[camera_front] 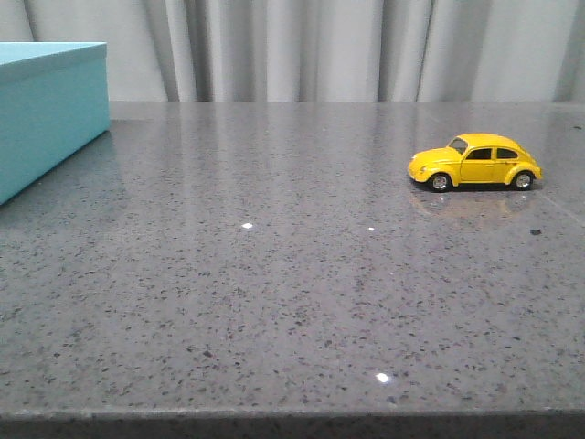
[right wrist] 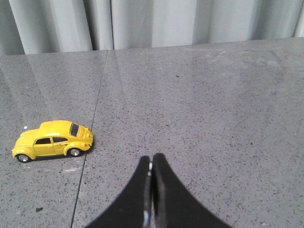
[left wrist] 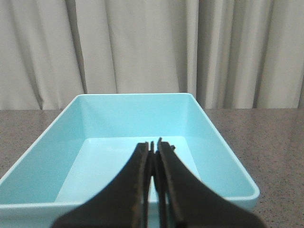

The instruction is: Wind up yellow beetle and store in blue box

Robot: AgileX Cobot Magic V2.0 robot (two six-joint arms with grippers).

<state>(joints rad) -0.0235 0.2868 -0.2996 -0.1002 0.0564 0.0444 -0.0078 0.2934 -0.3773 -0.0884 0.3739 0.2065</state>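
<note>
The yellow beetle [camera_front: 475, 162] stands on its four wheels on the right side of the grey speckled table [camera_front: 292, 302], side-on to the front camera with its nose pointing left, well apart from the blue box [camera_front: 50, 110] at the far left edge. In the left wrist view the blue box [left wrist: 142, 142] is open and holds nothing that shows.

The right gripper [right wrist: 152, 166] hangs over bare table with the yellow beetle [right wrist: 53, 140] off to one side, its jaws pressed together and holding nothing. The left gripper [left wrist: 153, 149] hovers above the box's near rim, jaws likewise closed or very nearly so; a thin slit may remain.

The car is small, free-rolling and on a glossy surface: a closing jaw that meets it off-centre could push it away. Once wound, it may also run off if released early.
</note>
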